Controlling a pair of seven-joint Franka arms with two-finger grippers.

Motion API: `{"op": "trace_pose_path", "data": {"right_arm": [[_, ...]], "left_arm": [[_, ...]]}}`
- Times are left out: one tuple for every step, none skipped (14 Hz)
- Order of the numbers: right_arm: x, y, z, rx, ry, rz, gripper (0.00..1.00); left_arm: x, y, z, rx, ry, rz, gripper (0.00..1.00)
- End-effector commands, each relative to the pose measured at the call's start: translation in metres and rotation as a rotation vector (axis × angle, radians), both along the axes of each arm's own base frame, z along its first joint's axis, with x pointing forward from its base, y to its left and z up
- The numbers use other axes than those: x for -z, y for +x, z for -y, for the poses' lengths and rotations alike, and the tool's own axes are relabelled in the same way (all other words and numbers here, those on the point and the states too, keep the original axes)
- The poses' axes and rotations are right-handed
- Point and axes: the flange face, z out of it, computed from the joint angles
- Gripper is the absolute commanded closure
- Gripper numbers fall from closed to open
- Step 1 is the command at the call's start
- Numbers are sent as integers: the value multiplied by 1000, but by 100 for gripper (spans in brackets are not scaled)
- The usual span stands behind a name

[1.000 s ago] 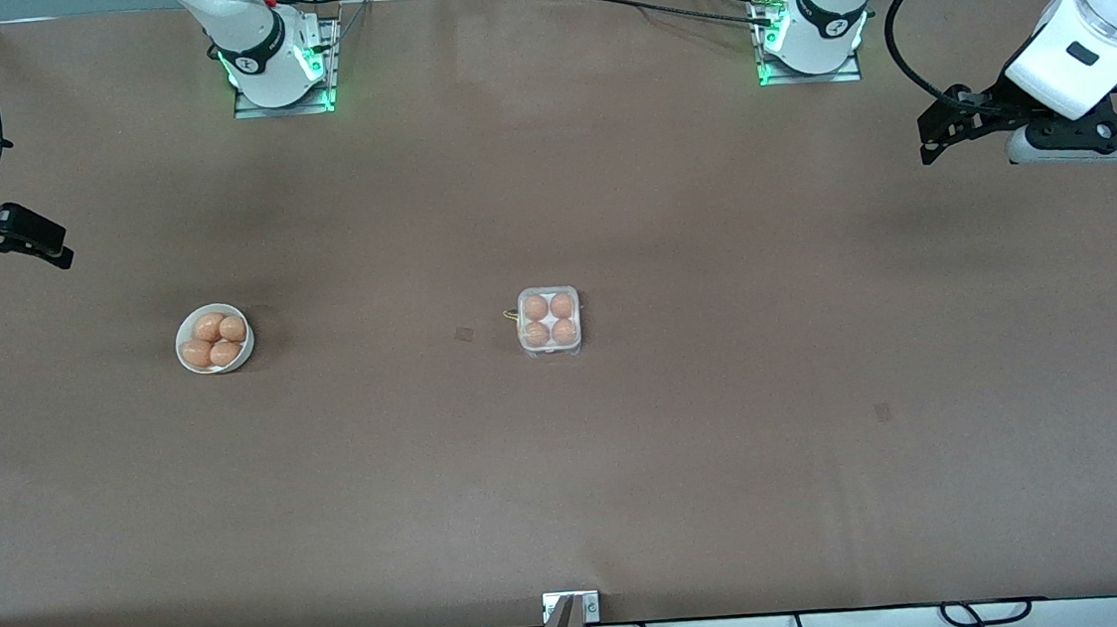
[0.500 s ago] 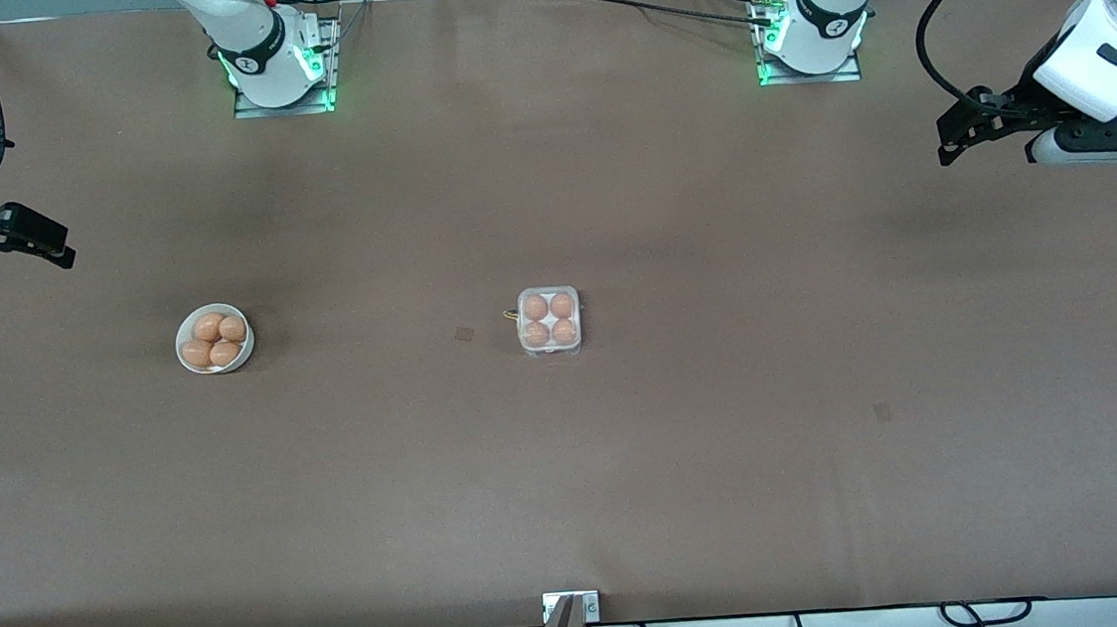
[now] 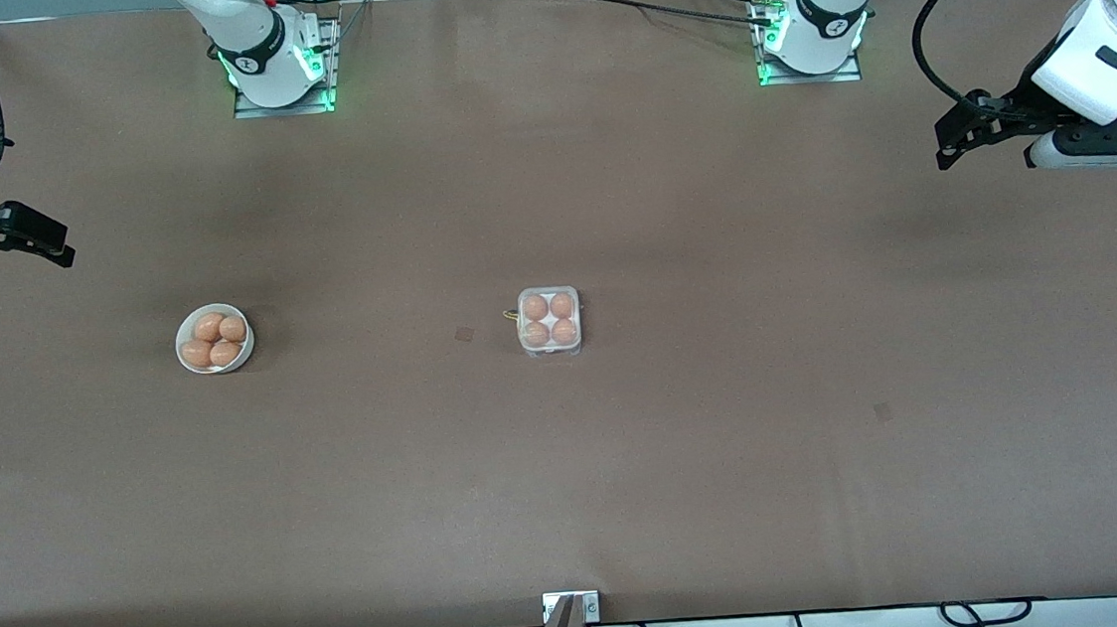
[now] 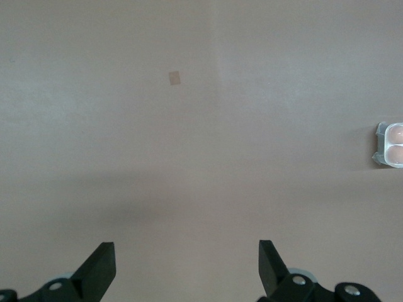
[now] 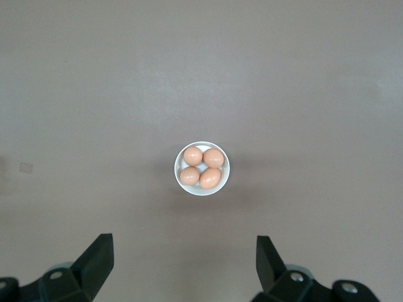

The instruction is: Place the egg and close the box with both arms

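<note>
from the front, the box point(image 3: 549, 321) sits mid-table with its clear lid down over four brown eggs, and a white bowl point(image 3: 214, 339) of four more eggs lies toward the right arm's end. the left gripper point(image 3: 953, 135) hangs over its own end of the table, the right gripper point(image 3: 40, 242) over the other end. the left wrist view shows wide-spread fingers point(image 4: 99, 269) holding nothing, the box point(image 4: 390, 145) at the frame's edge. the right wrist view shows wide, empty fingers point(image 5: 97, 258) above the bowl point(image 5: 202, 168)

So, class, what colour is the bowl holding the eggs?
White; the bowl shows best in the right wrist view.
</note>
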Motion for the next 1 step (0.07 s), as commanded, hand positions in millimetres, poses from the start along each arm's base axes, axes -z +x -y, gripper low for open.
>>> {"op": "trace_pose_path", "data": {"right_arm": [[-4, -10, 0, -9, 5, -2, 0]], "left_arm": [[-6, 3, 1, 6, -19, -3, 0]]}}
